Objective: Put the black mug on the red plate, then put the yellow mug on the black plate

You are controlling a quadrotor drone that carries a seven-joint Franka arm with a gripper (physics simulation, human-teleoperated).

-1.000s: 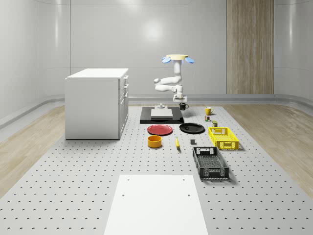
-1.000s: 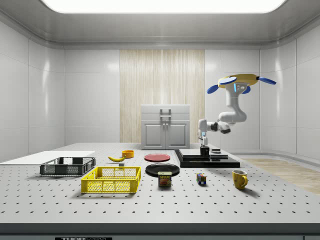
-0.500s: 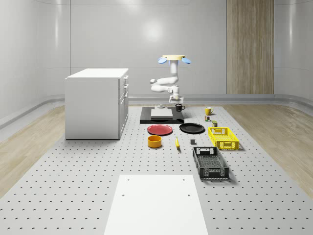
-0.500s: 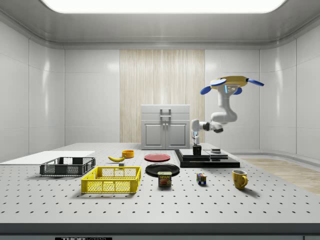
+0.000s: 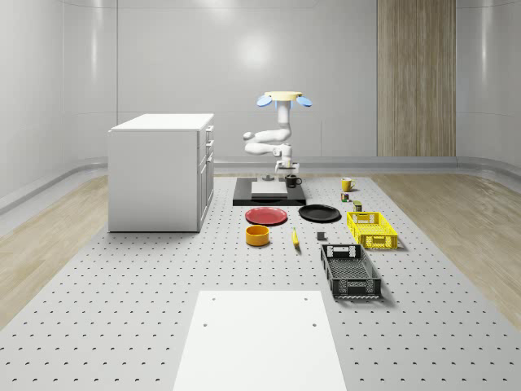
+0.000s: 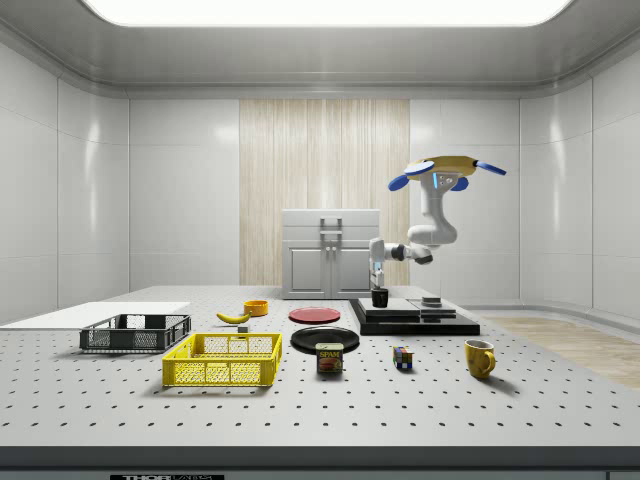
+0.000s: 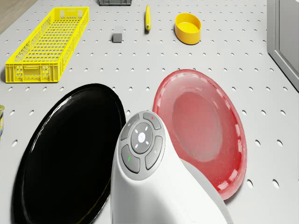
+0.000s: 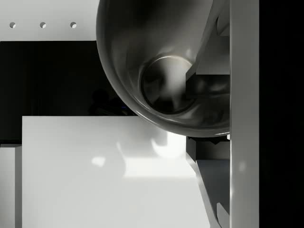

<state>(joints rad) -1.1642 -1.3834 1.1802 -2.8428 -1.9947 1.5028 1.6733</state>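
The drone [image 5: 281, 98] hovers over the black platform [image 5: 269, 195] at the back of the table. Its arm hangs down, and the gripper [image 5: 286, 169] is shut on the rim of the black mug [image 5: 292, 181], held just above the platform. In the side view the black mug [image 6: 380, 297] hangs under the gripper [image 6: 377, 281]. The wrist view looks into the black mug [image 8: 161, 66], with one finger [image 8: 244, 95] along its wall. The red plate [image 5: 267, 216] and black plate [image 5: 320, 213] lie side by side in front of the platform. The yellow mug [image 5: 347, 184] stands to the whole-scene view's right.
A white cabinet [image 5: 159, 171] stands at the whole-scene view's left. A white block [image 5: 269, 188] lies on the platform. A yellow bowl [image 5: 257, 235], a banana [image 5: 295, 237], a yellow crate [image 5: 372, 229] and a black crate [image 5: 350, 271] lie nearer the front. A can [image 6: 329, 358] and a cube [image 6: 402, 357] sit near the plates.
The drone, arm and held black mug have moved towards the whole-scene view's left, closer to the plates in the side view. The mug stays in the gripper.
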